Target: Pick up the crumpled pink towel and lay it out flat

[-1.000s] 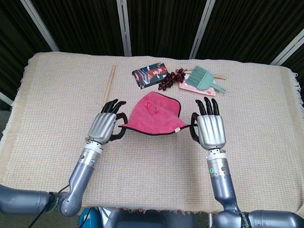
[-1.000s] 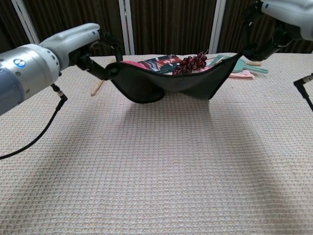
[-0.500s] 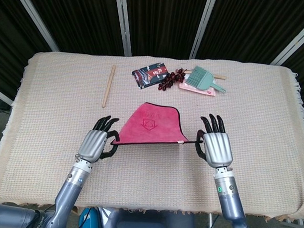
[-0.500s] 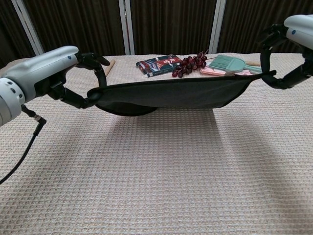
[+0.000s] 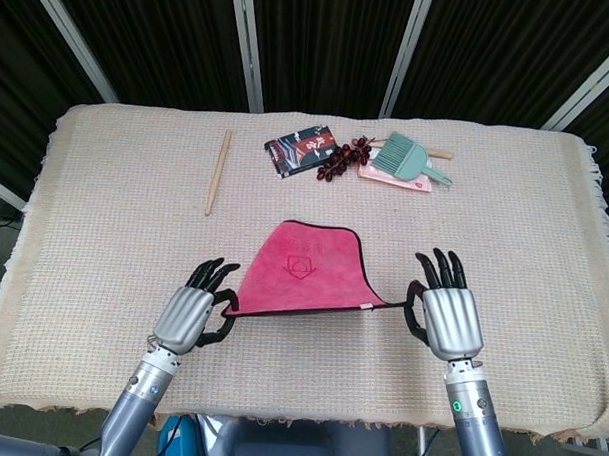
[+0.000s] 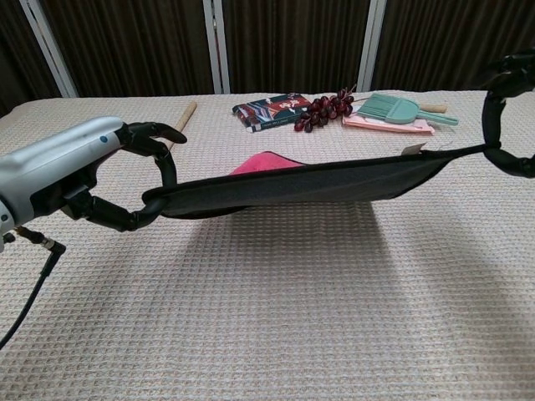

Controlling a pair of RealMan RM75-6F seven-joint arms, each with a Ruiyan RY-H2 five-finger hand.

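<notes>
The pink towel [image 5: 305,280] with a dark trim hangs stretched above the table between my two hands, its near edge pulled taut. From the chest view its dark underside [image 6: 309,182] shows, with a pink far part [image 6: 266,160] touching the cloth. My left hand [image 5: 194,312] pinches the towel's left corner, seen large at the left in the chest view [image 6: 92,180]. My right hand [image 5: 447,311] pinches the right corner; only its fingers [image 6: 501,125] show at the chest view's right edge.
At the back of the table lie a wooden stick [image 5: 218,171], a dark booklet [image 5: 301,151], a bunch of dark grapes [image 5: 342,159] and a teal brush [image 5: 409,159] on a pink card [image 5: 394,177]. A woven beige cloth [image 5: 104,231] covers the table.
Both hands have moved toward me and further apart, pulling the towel straighter and lower. Its far part now reaches the table.
</notes>
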